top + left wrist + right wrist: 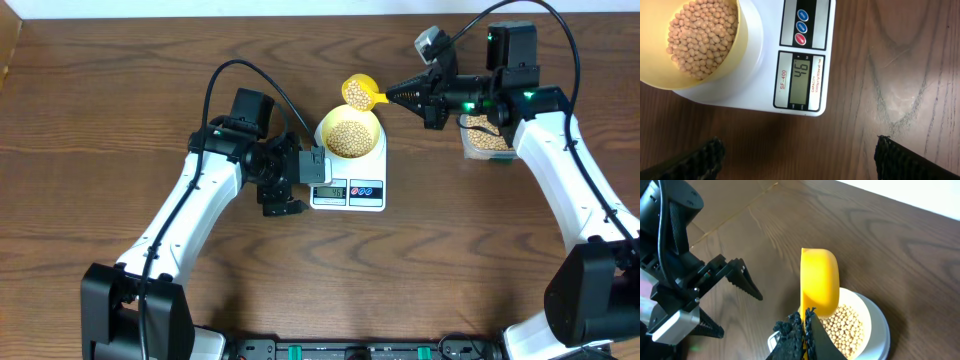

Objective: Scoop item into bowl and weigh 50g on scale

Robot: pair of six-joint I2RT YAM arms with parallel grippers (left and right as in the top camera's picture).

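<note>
Left wrist view: closest in are the two dark fingertips of the left pincer (pixel 800 160), spread wide at the lower corners and holding nothing. Beyond them the white scale (pixel 756 75) stands on the wooden surface (pixel 890 75), its display reading 46, just short of the target by my reckoning. The pale-yellow bowl (pixel 736 52) sits on its platform, well filled with beans (pixel 700 35).

Right wrist view: the right pincer (pixel 805 330) is pressed together on the handle of a yellow scoop (pixel 820 287), which hangs just above the bowl.

Overhead view: the scoop carries a small heap of beans over the bowl's far rim. A clear tub (pixel 487 140) with more beans lies at the far right, partly under the right arm.

The beans look hard, smooth and light, so they should roll and bounce freely. Tipping only a few at a time seems wise. The stiff scoop is best held by its handle, as now.
</note>
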